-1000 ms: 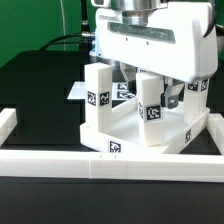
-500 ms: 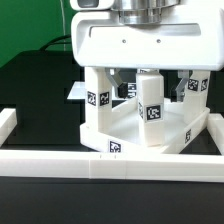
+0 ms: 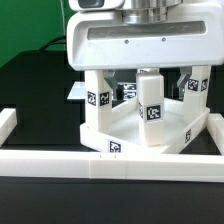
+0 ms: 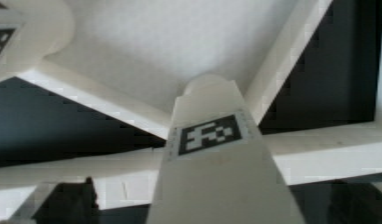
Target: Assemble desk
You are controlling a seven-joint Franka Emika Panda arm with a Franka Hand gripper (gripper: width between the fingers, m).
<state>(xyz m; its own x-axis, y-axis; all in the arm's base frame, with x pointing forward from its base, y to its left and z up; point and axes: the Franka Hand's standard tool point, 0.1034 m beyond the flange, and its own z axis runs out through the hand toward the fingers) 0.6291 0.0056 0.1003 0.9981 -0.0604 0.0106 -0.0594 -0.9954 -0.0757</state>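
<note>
Here, the desk (image 3: pixel 135 125) lay inverted directly beneath the gripper (image 3: pixel 148 68), its long axis across the exterior view. Four legs were visible, pointing upward; the nearest leg (image 3: pixel 150 105) stood just below the tool. The jaws stood wide, holding nothing. One black table (image 3: pixel 40 95) carried white border rails (image 3: pixel 60 162).

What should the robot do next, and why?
Probably close on the leg below and turn it. The desk top lies upside down with legs standing in its corners, and the leg below the gripper already stands upright. The gripper is open and seems to hold nothing, and its work on that leg looks unfinished.
</note>
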